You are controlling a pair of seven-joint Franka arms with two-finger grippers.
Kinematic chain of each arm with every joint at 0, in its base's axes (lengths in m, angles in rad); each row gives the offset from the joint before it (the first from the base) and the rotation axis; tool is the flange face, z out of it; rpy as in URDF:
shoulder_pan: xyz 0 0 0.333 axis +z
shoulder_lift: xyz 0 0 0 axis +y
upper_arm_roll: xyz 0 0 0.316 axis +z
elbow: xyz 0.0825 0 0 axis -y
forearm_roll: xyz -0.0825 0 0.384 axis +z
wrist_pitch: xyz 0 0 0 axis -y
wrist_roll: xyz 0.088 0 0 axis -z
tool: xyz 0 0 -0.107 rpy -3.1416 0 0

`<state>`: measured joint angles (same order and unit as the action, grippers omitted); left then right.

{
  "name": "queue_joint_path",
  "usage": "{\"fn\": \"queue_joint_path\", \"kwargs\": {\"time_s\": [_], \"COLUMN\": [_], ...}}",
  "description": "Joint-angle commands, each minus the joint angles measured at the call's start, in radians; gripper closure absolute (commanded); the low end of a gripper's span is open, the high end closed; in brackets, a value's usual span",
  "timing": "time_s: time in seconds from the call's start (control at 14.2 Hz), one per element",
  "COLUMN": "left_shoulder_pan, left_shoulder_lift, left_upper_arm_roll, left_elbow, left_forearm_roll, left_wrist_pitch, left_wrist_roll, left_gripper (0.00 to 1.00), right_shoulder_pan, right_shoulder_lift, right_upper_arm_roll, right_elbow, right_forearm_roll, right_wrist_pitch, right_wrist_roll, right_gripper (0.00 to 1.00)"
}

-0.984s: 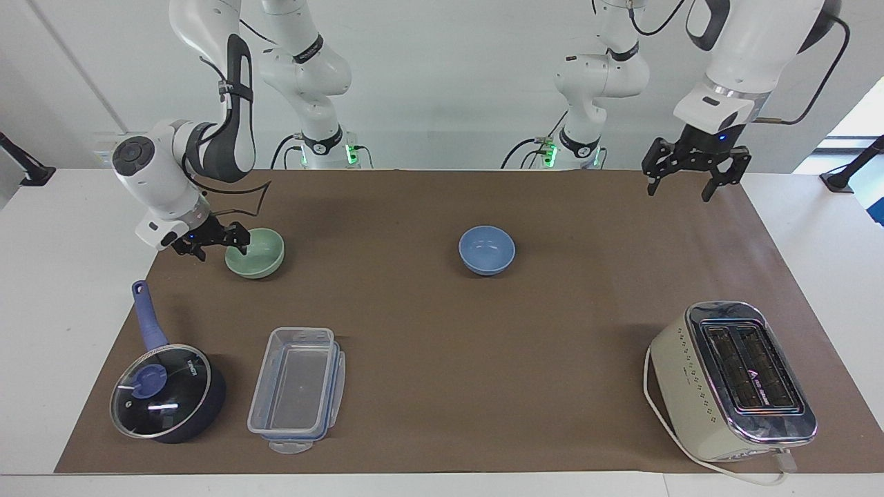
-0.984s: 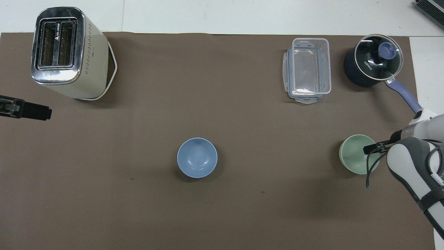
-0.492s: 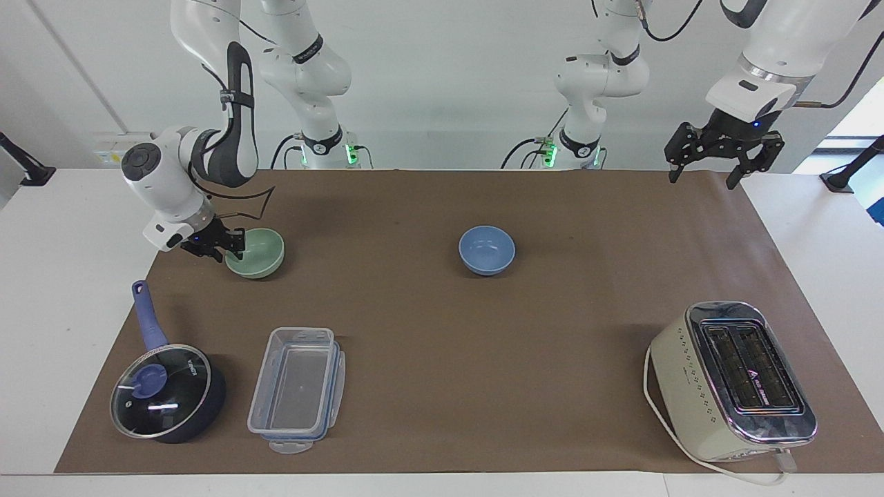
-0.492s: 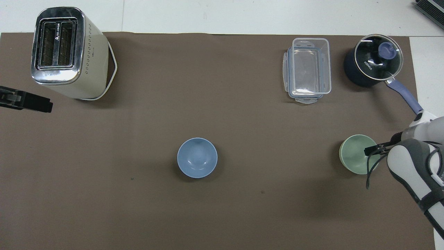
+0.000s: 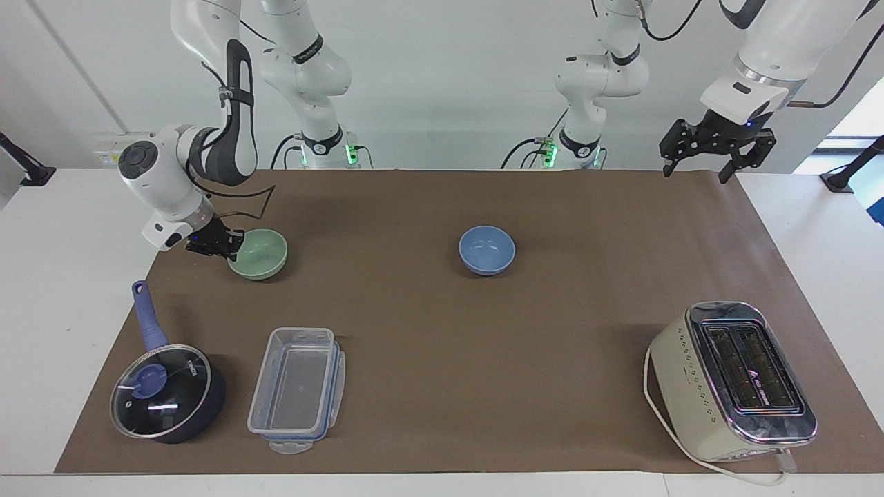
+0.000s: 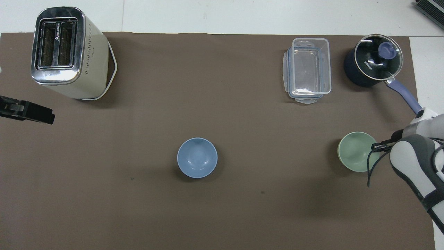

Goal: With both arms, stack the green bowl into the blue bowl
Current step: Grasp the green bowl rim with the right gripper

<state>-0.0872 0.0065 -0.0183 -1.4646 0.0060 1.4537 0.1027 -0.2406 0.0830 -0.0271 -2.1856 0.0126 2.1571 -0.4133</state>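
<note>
The right claw (image 5: 231,243) has just pinched shut on the rim of the green bowl (image 5: 259,254), on the side toward the right arm's end of the bench (image 5: 428,345); a second ago its fingers stood wide at that rim. The bowl has also shifted slightly and looks a little tipped, though whether its base has left the brown mat is hard to tell from here. So the pick-up seems made, and the carry is what remains.

The blue bowl (image 5: 487,249) sits empty and upright near the middle of the bench, well apart from the green one and about as near to the robots. Nothing lies between the two bowls.

The left claw (image 5: 711,145) hangs wide and empty, high over the corner of the mat at its own arm's end, having barely moved since a second ago. It waits there, on the robots' side of the toaster (image 5: 732,379).
</note>
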Motion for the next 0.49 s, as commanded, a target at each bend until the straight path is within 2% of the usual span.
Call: {"fn": "queue_joint_path", "kwargs": {"time_s": [0.0, 0.14, 0.28, 0.42], "left_shoulder_pan": [0.011, 0.012, 0.012, 0.009], "left_shoulder_lift": [-0.031, -0.031, -0.029, -0.029], "left_upper_arm_roll": [-0.005, -0.005, -0.005, -0.006], "left_elbow": [-0.036, -0.036, -0.034, -0.033], "left_forearm_roll": [-0.021, -0.023, -0.040, -0.038], "left_wrist_pitch": [-0.003, -0.004, -0.004, -0.003], "left_wrist_roll": [-0.034, -0.032, -0.038, -0.034], "left_gripper": [0.00, 0.00, 0.00, 0.00], "right_shoulder_pan": [-0.002, -0.002, -0.002, -0.002], "right_shoulder_lift": [0.000, 0.000, 0.000, 0.000], "right_upper_arm_roll": [0.012, 0.024, 0.042, 0.082], "right_elbow": [0.081, 0.131, 0.193, 0.227], "right_forearm_roll": [0.015, 0.017, 0.079, 0.101], "right_wrist_pitch": [-0.095, -0.155, -0.222, -0.264], "right_wrist_roll": [-0.015, -0.015, -0.006, 0.062], "right_gripper": [1.00, 1.00, 1.00, 1.00]}}
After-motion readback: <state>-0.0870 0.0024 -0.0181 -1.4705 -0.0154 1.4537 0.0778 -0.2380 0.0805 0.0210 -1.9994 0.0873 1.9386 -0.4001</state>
